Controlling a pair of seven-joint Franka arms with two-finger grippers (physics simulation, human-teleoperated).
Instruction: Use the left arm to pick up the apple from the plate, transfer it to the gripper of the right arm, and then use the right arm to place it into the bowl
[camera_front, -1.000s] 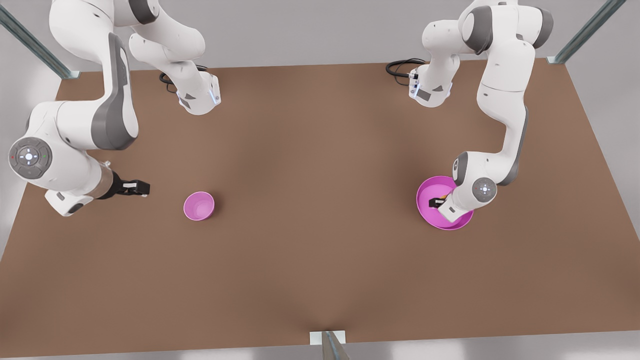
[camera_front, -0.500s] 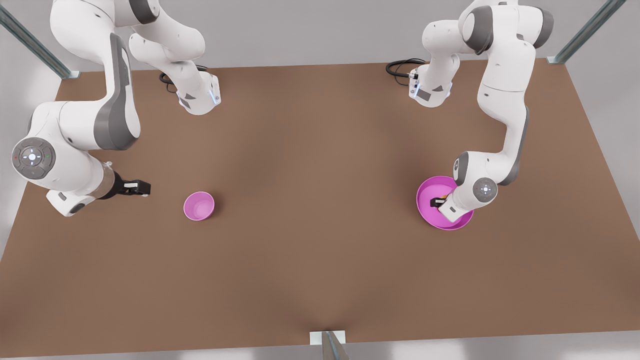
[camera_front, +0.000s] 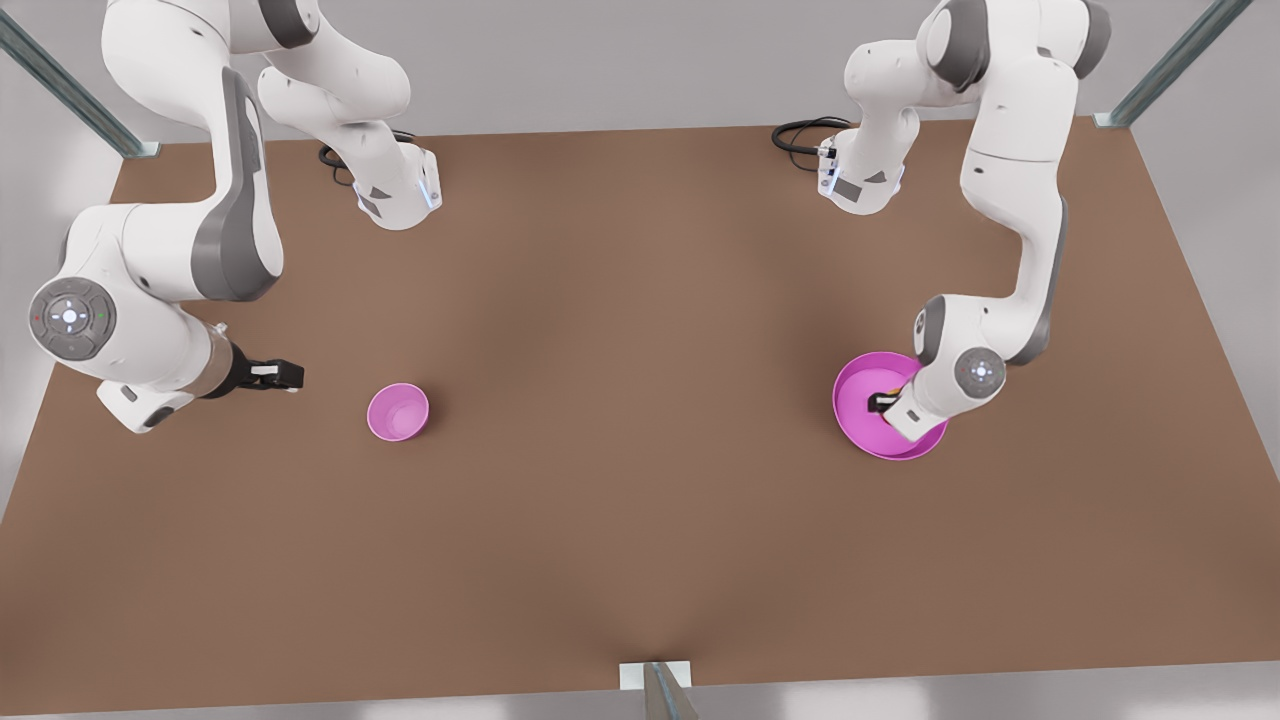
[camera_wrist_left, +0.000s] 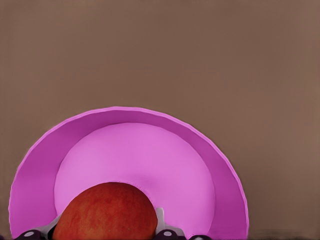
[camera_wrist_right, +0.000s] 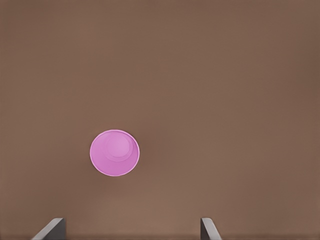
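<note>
Since a moment ago, the left arm (camera_front: 1010, 210) at the front view's right has risen a bit higher over the plate (camera_front: 856, 412), and its wrist looks slightly larger and farther from the dish. The left gripper (camera_front: 882, 403) sits down inside the plate, with a finger on each side of the apple (camera_wrist_left: 106, 212), but I cannot tell if it is squeezing the apple yet. The apple is on the plate, near the middle, and a tiny orange bit of it peeks out by the gripper in the front view. The right arm (camera_front: 150, 290) waits at the left of the front view and has crept a tiny bit toward the bowl (camera_front: 398, 412). The right gripper (camera_front: 283, 375) is spread wide, holding nothing. The bowl sits alone, a little way from it. The brown table (camera_front: 640, 400) has lots of bare room between the bowl and the plate. The plate is well inside the table's right edge.
</note>
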